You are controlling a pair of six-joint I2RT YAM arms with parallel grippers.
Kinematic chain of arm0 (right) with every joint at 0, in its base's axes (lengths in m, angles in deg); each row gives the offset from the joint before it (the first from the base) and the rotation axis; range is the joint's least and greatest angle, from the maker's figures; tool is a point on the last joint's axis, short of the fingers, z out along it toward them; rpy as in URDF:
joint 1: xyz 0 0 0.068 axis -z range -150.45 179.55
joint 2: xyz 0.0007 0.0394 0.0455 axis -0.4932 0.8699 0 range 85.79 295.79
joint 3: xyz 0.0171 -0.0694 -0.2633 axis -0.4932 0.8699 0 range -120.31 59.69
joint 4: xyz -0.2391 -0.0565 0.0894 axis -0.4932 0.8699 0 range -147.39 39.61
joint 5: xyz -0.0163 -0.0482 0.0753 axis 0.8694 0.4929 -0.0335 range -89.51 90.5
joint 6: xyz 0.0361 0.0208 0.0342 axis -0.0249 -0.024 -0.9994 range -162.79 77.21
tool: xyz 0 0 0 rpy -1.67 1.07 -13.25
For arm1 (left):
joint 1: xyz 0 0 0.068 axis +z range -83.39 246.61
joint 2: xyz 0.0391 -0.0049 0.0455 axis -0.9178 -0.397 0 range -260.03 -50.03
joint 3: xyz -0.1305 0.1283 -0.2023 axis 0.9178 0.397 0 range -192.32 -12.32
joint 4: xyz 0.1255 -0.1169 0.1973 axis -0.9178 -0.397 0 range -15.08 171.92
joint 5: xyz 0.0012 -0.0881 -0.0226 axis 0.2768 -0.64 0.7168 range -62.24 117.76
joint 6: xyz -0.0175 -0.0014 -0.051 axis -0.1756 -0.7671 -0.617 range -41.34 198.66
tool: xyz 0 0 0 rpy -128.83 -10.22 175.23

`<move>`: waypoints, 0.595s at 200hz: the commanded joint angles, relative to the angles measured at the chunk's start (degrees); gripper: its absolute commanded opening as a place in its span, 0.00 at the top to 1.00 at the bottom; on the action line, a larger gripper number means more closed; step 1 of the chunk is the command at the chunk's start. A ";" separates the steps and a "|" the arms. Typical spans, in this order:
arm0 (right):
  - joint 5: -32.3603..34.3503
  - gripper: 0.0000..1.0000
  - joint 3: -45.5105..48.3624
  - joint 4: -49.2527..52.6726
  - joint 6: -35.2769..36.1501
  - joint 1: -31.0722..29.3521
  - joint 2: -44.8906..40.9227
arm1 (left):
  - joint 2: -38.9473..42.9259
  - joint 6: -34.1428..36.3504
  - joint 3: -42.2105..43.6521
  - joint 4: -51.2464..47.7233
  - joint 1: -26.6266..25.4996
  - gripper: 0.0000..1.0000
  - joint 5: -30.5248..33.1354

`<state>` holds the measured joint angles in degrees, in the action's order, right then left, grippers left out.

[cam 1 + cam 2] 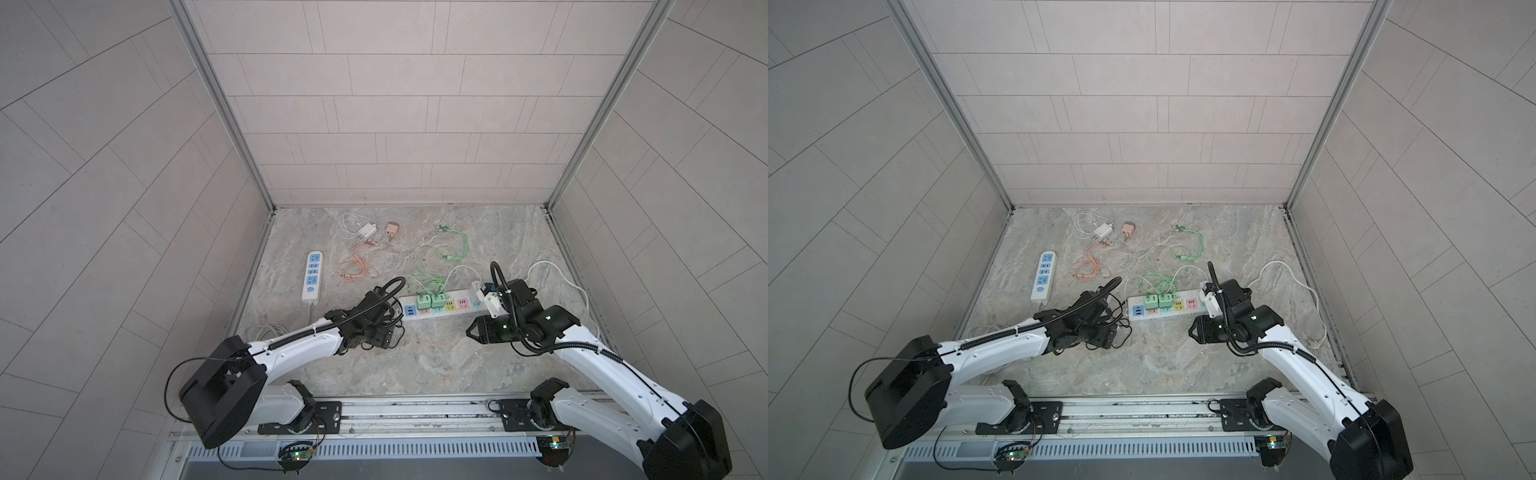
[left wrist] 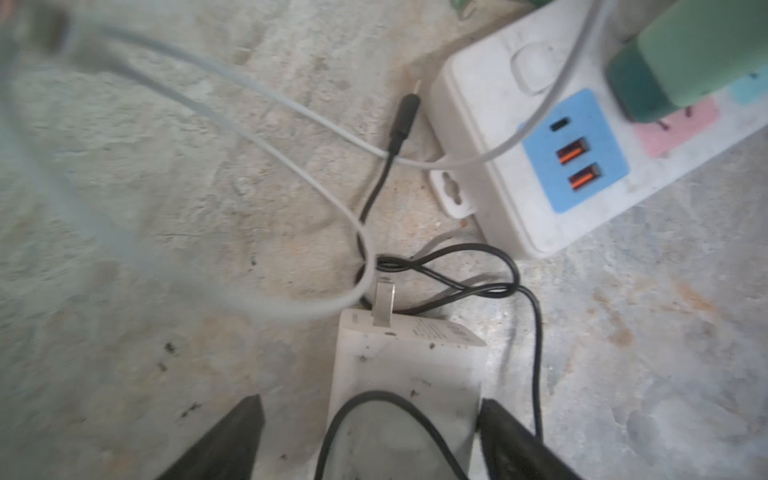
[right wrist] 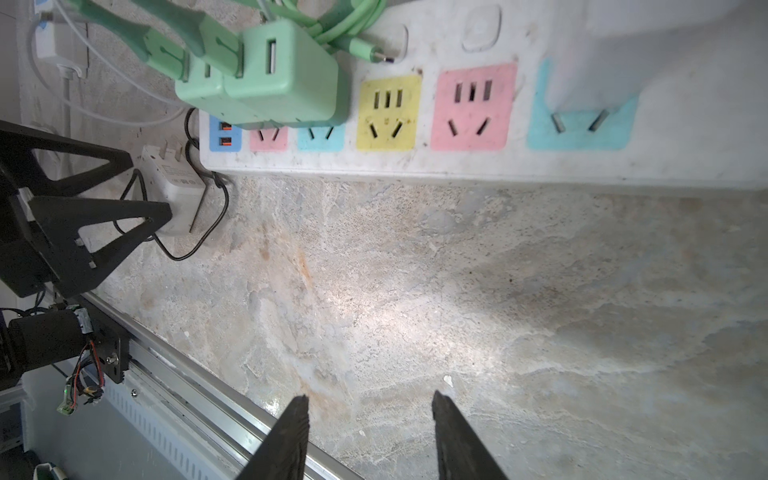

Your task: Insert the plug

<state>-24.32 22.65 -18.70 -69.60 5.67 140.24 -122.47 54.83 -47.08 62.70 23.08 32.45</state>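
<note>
The plug (image 2: 405, 365) is a white adapter with a black cable (image 2: 536, 332). It lies on the stone table just short of the left end of the white power strip (image 2: 478, 104), prongs toward the strip. My left gripper (image 2: 372, 401) is open around it; one finger touches its side and the other stands well clear. In both top views the left gripper (image 1: 384, 334) (image 1: 1106, 332) covers the plug. My right gripper (image 3: 370, 397) (image 1: 473, 330) hangs open and empty in front of the strip (image 1: 440, 315), near its right end.
Two green chargers (image 3: 282, 79) and a white block (image 1: 476, 290) stand in the strip; its yellow (image 3: 388, 112) and pink (image 3: 471, 108) sockets are free. Farther back lie a second strip (image 1: 312, 280), white (image 1: 366, 230) and pink (image 1: 392, 230) chargers, and orange (image 1: 355, 270) and green (image 1: 453, 245) cables.
</note>
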 commanded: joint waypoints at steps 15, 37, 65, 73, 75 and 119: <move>0.47 0.51 0.19 -0.50 0.00 -0.01 -1.46 | 8.10 -6.14 -2.40 -7.10 0.01 0.00 7.20; -0.08 0.51 0.32 -0.94 0.17 -0.02 -1.50 | 13.12 -8.77 -1.98 -8.54 -0.07 0.00 6.39; -1.32 0.51 0.56 -1.70 0.26 -0.04 -1.45 | 17.02 -13.47 0.04 -9.45 -0.74 0.00 2.99; -1.70 0.51 0.54 -1.70 0.27 0.00 -1.50 | 17.10 -15.22 0.75 -9.26 -1.21 0.00 1.57; -1.78 0.51 0.58 -1.72 0.27 -0.02 -1.51 | 17.15 -15.75 0.93 -9.21 -1.38 0.00 1.42; -3.26 0.51 0.82 -2.44 0.41 -0.03 -2.16 | 19.98 -30.97 8.61 0.72 -7.62 0.00 0.49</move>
<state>-26.33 22.65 -20.23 -69.60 5.67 139.28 -104.81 34.92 -43.25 57.41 17.96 34.04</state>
